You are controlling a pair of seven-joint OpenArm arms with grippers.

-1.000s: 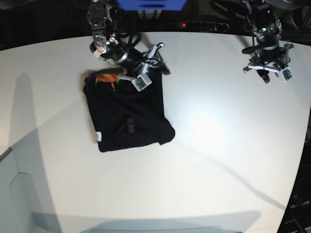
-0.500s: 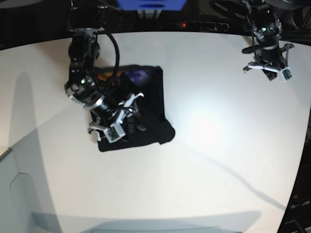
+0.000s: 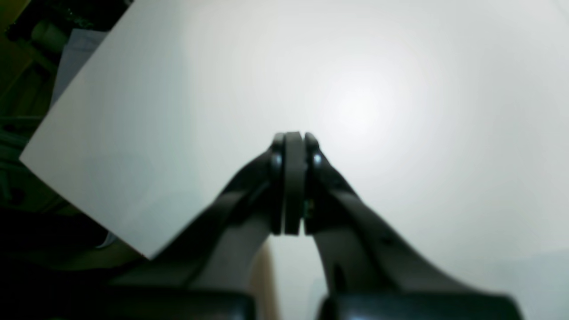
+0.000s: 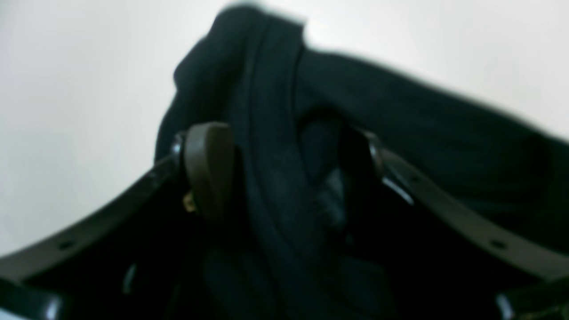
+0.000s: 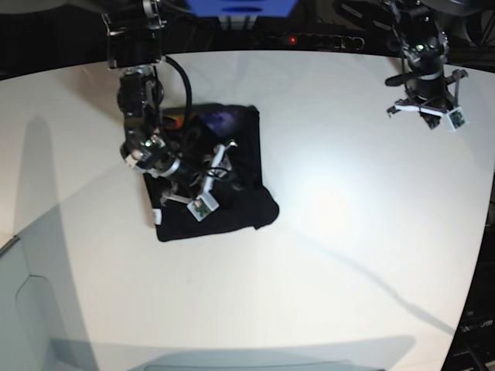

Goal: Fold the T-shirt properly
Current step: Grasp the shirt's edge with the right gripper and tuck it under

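Plainly, the shirt [image 5: 207,176] lies as a dark folded block on the counter [image 5: 348,255] at about ten o'clock from its middle, and the right gripper [image 4: 284,169] hovers above it with jaws spread over a raised ridge of cloth, not clenched, so the risk, as I judge it, is that a lift or sideways pull after gripping there snags that ridge and drags the layers open, spoiling the fold. The left gripper [image 3: 293,182] hangs over bare counter at two o'clock, jaws pressed together on nothing, well apart from the shirt; nothing else stands in the way.
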